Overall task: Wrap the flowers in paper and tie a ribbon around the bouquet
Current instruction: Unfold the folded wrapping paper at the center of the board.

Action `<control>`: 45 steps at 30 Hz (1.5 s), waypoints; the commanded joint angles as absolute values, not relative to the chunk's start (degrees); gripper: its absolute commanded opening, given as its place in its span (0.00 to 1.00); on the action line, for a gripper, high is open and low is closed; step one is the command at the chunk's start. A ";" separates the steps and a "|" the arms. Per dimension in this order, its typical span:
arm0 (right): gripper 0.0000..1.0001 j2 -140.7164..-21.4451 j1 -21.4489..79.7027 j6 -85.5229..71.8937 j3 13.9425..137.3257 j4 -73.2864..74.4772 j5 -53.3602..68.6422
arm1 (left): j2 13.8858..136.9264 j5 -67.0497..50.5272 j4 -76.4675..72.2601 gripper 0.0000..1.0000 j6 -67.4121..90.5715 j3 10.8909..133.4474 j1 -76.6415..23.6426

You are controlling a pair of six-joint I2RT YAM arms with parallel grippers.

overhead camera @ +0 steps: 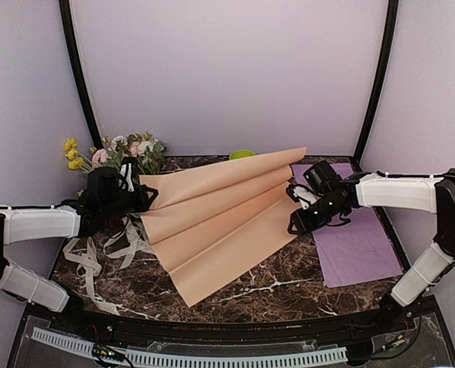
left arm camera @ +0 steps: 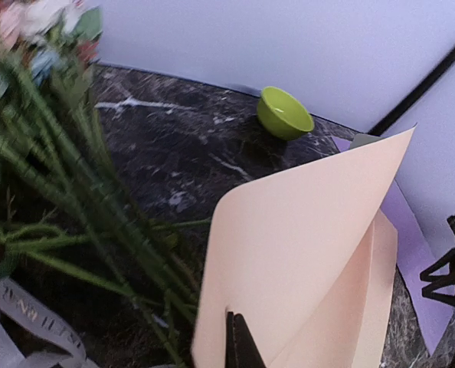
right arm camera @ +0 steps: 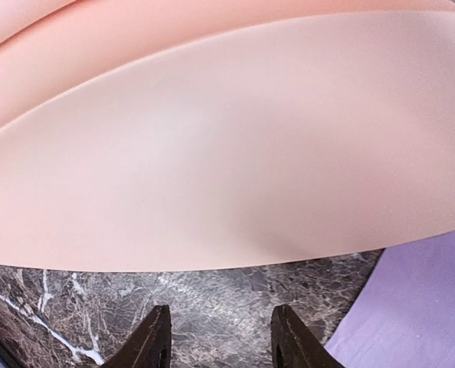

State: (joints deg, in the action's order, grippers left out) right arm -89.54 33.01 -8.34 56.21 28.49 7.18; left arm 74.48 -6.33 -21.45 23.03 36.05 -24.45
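The peach-tan paper lies rumpled in long folds across the middle of the table. Its left corner is raised, and my left gripper is shut on it; in the left wrist view the closed fingertips pinch the paper at its lower edge. The flowers lie at the back left, their green stems running beside the paper. The cream ribbon is tangled under my left arm. My right gripper is open at the paper's right edge, its jaws empty just short of the paper.
A flat purple sheet lies on the right under my right arm. A small green bowl stands at the back behind the paper. Dark marble table shows in front of the paper. Black frame posts rise at both back corners.
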 commanded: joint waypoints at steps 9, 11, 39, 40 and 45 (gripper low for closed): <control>0.47 -96.92 28.30 -7.57 67.12 29.17 3.69 | 77.76 -13.03 -35.07 0.00 53.02 23.66 -13.38; 0.47 -99.89 28.30 -7.24 69.71 27.73 3.81 | 77.20 -12.52 -33.82 0.00 52.42 23.97 -12.85; 0.47 -93.39 25.58 -17.84 55.35 41.68 -9.44 | 76.42 -20.12 -17.42 0.00 35.00 27.94 -14.53; 0.47 -93.26 25.58 -17.96 55.70 42.47 -8.89 | 77.25 -19.88 -17.01 0.00 34.52 28.53 -14.85; 0.47 -91.78 25.60 -16.22 59.78 46.24 -9.62 | 81.45 -16.74 -14.45 0.00 31.42 32.20 -15.50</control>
State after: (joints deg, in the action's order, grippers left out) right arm -93.78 25.80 -16.40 55.86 42.24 -10.09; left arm 79.26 -18.15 -17.89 36.07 28.69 -14.87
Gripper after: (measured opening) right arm 0.466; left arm 0.005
